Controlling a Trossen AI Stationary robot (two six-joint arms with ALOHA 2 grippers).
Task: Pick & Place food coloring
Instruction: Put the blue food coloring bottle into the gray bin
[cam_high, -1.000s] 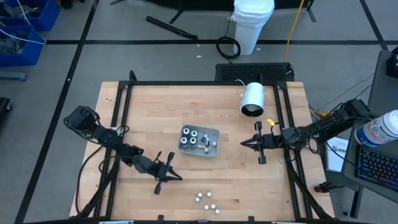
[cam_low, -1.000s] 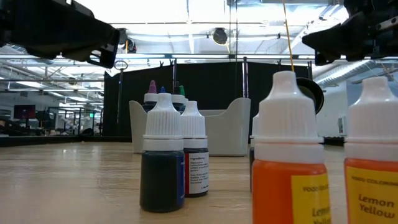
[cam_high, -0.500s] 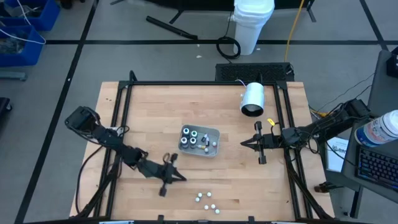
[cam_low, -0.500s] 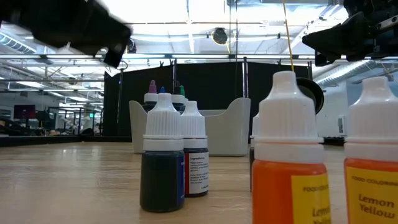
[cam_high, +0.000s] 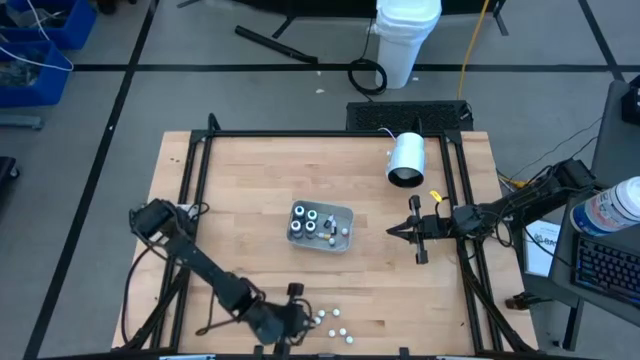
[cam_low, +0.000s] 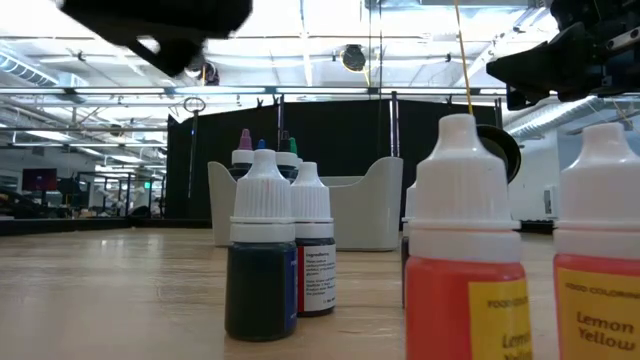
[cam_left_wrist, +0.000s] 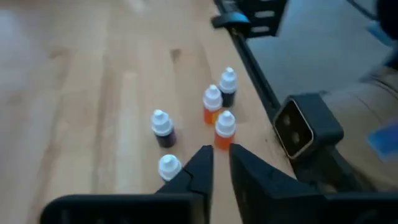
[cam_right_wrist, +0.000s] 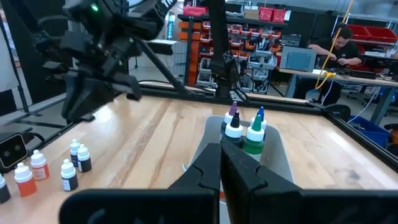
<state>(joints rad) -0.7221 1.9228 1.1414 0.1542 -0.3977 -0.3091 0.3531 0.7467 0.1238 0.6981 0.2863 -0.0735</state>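
Left end effector (cam_high: 295, 318) sits low at the front edge of the wooden worktop (cam_high: 240, 190), just beside the loose cluster of food coloring bottles (cam_high: 331, 320), fingers narrow with only a thin gap, holding nothing. In the left wrist view its fingertips (cam_left_wrist: 219, 163) point at five white-capped bottles: two orange ones (cam_left_wrist: 217, 118) side by side, a dark one (cam_left_wrist: 227, 87) behind them, a dark purple one (cam_left_wrist: 163, 128) apart to one side, and one more (cam_left_wrist: 169, 167) just beside a fingertip, not gripped. Low view shows the same group close up: a dark blue-green bottle (cam_low: 260, 250) touching a dark red labelled one (cam_low: 314, 245), and two orange/yellow ones (cam_low: 462, 250) near the lens, one reading Lemon Yellow (cam_low: 598, 260). Grey tray (cam_high: 340, 214) stands at mid-worktop, well apart from the loose cluster, with more bottles (cam_high: 312, 222) upright inside; the right wrist view shows purple, blue, white and green tops (cam_right_wrist: 244, 127) there. Right end effector (cam_high: 393, 231) hovers near the tray's right side, fingers nearly together, holding nothing. White cylinder (cam_high: 406, 158) lies on its side toward the back right of the worktop. A person (cam_right_wrist: 339, 46) sits at a bench in the room beyond.
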